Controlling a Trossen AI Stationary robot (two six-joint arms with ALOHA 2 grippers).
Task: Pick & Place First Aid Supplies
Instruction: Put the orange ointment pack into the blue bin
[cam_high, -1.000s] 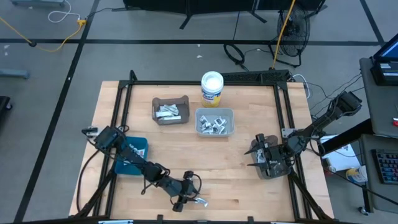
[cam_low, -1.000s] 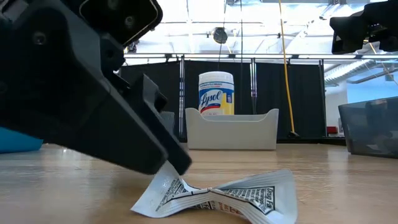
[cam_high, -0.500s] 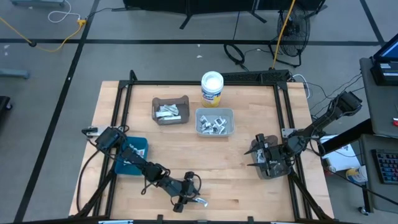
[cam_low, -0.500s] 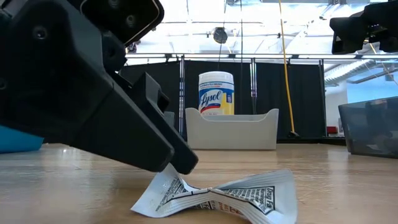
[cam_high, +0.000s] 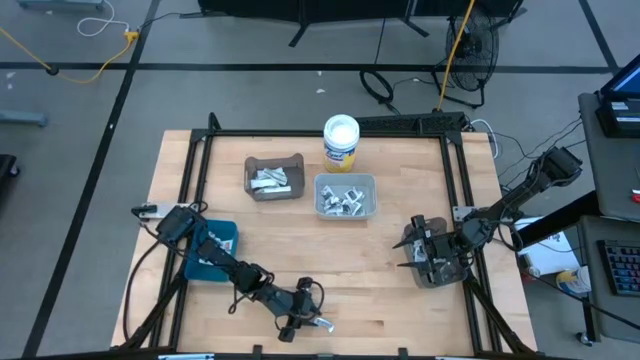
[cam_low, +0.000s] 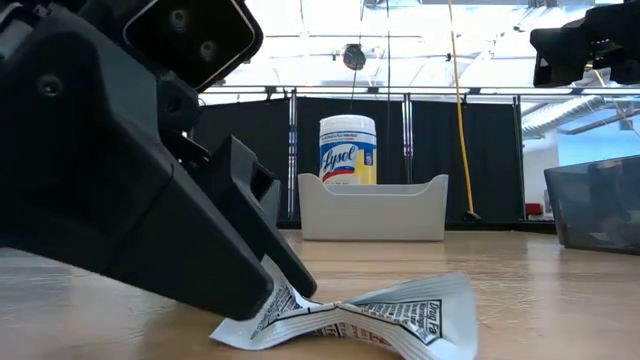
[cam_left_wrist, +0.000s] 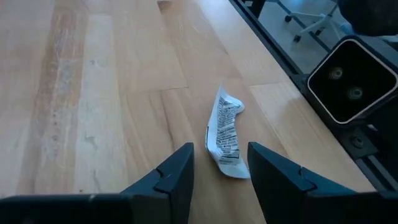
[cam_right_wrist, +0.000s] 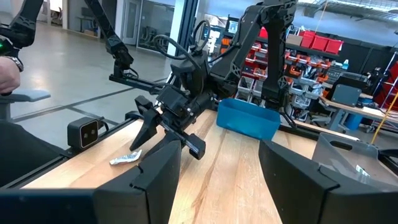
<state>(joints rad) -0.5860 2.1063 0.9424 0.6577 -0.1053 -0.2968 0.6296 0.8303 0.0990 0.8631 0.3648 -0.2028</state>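
High view, left tool (cam_high: 318, 322) seen low at the desk's (cam_high: 390, 260) front edge, low view, crumpled white printed packet (cam_low: 350, 318) lying flat, left wrist view, fingers parted around it, nothing gripped, right tool (cam_high: 418, 255) parked open.

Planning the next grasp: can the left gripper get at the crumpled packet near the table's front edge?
Probably yes. The left gripper is open, its fingers straddling one end of the crumpled packet, with nothing gripped yet.
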